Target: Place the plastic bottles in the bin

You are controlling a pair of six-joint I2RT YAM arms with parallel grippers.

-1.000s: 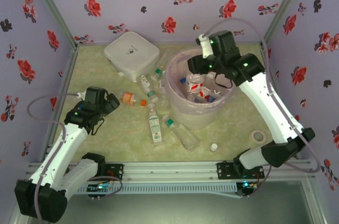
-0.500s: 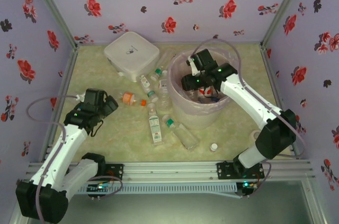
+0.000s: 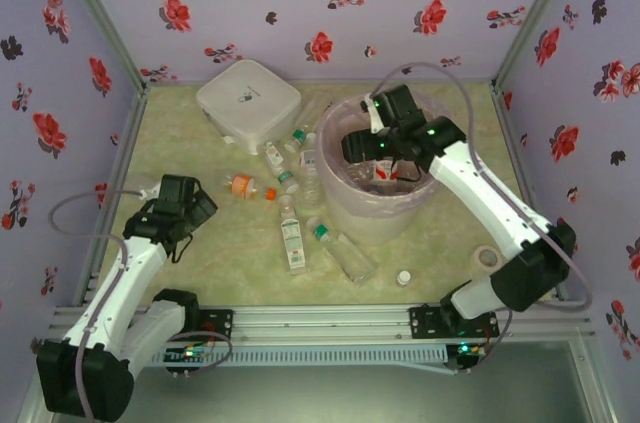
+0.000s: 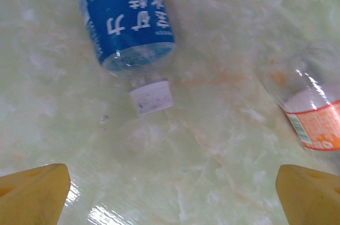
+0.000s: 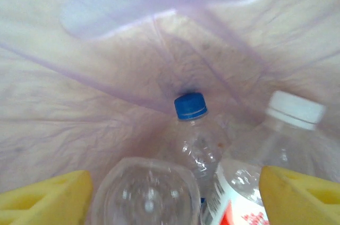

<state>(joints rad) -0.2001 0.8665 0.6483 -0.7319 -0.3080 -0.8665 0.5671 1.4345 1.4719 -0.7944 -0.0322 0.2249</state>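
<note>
Bottle point(image 5: 143, 193) sits ungripped betw. fingers point(image 5: 42, 199) of wide-open R gripper point(image 5: 175, 197), inside bin point(image 5: 79, 108).

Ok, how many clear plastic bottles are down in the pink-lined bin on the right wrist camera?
3: a blue-capped bottle at centre, a white-capped bottle with a red-and-white label at right, and a clear bottle seen end-on at bottom left. More may be hidden underneath.

Bright even light, soft shadows, glare on tabletop point(image 4: 106, 215) in left wrist view, right wrist view hazy
</note>
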